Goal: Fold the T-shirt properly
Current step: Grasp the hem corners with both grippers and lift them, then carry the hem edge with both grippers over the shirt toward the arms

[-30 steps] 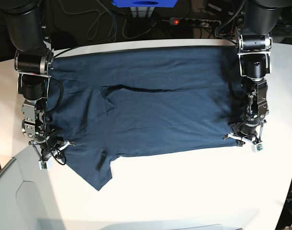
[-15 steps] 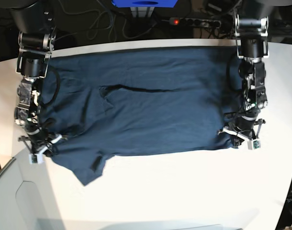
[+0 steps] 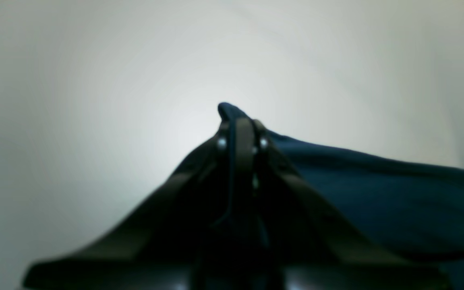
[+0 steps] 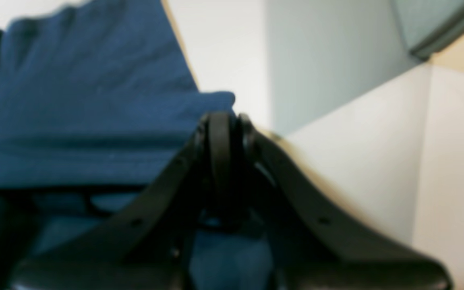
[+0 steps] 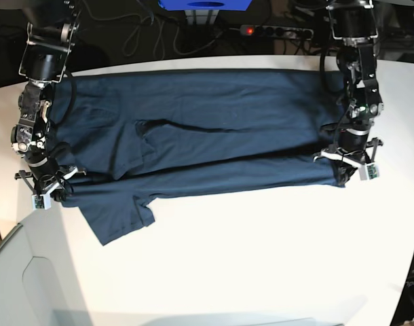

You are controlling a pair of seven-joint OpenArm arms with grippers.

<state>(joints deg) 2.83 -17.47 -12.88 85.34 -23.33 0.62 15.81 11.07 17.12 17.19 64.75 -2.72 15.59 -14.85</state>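
Both hands are clamped shut on the T-shirt (image 5: 193,129): left hand (image 5: 348,163) and right hand (image 5: 47,190) each pinch the near hem, long axis running between them across the bench (image 5: 261,258).

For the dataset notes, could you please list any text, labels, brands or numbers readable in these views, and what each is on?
None can be read. The T-shirt shows plain dark blue cloth with no visible print, and both wrist views are blurred. The blue object at the table's far edge shows no legible marking.
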